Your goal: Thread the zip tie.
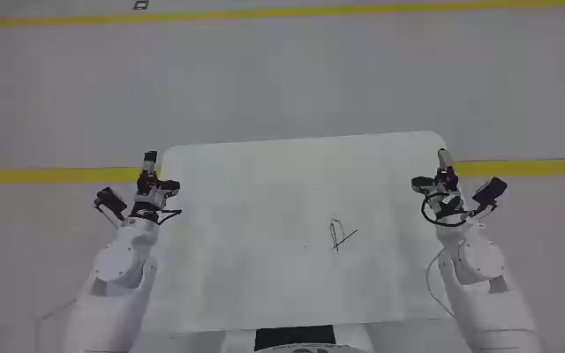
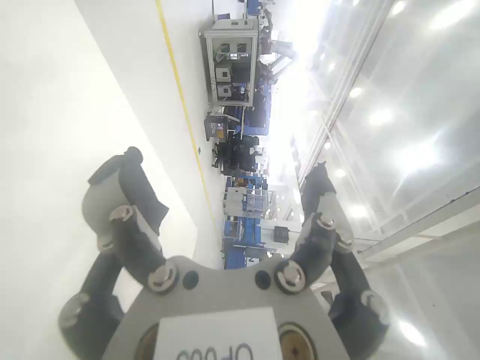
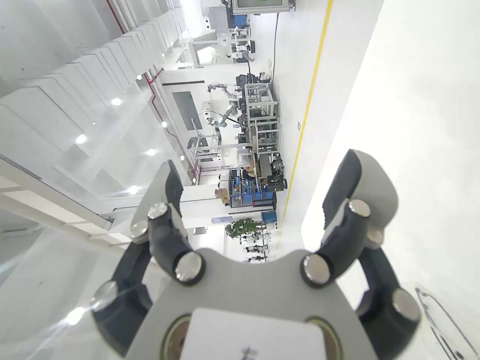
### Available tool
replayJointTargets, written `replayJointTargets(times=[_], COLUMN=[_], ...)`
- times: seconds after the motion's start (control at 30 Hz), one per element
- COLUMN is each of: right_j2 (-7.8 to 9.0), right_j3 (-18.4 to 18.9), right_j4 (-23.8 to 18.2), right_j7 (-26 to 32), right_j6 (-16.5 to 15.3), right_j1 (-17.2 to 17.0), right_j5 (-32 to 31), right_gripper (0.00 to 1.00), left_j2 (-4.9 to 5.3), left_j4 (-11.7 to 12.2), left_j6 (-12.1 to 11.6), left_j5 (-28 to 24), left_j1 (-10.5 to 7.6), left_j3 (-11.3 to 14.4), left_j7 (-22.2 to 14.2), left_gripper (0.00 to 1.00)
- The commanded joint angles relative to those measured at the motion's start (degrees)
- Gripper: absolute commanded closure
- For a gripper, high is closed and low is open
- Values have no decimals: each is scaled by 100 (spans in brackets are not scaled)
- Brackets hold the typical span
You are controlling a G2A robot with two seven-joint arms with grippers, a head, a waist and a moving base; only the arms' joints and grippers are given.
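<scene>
Left fingers: I see the fingers of the left gripper spread wide, with nothing between them and touching nothing.
Right fingers: the pads of the right gripper are just as wide apart, and they are empty too.
Left arm: it sits at the left edge of the table, gripper pointing out toward the far side.
Right arm: it mirrors that at the right edge of the table, off the surface.
Zip tie: the zip tie lies flat on the table, right of centre and nearer my right gripper, but well apart from both.
Zip tie shape: a thin dark bend with a strand crossing it. It is too small for me to tell whether the tail is in the head.
Done so far: as I judge it, nothing. No gripper has hold of the tie.
Left to do: pick the tie up, bring the tail to the head, and feed it through.
</scene>
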Motion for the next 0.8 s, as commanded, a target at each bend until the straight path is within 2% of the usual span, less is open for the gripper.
replayJointTargets(times=[0.0, 0.1, 0.17, 0.53, 0.67, 0.77], right_j2=[22, 32, 30, 37, 61, 81], right_j3=[-124, -367, -452, -494, -721, -944], right_j4=[-143, -131, -133, -200, -291, -289], right_j7=[554, 873, 973, 1092, 1479, 1807], right_j6=[-96, -55, -251, -243, 8, 424], right_j1=[67, 94, 105, 149, 385, 479], right_j5=[-589, -1169, -1339, -1481, -2256, -2902], right_gripper=[0, 0, 0, 0, 0, 0], left_j2=[0, 0, 0, 0, 0, 0], left_j4=[0, 0, 0, 0, 0, 0], left_j6=[0, 0, 0, 0, 0, 0], left_j5=[0, 0, 0, 0, 0, 0], left_j1=[0, 0, 0, 0, 0, 0], left_j3=[0, 0, 0, 0, 0, 0], left_j7=[0, 0, 0, 0, 0, 0], left_gripper=[0, 0, 0, 0, 0, 0])
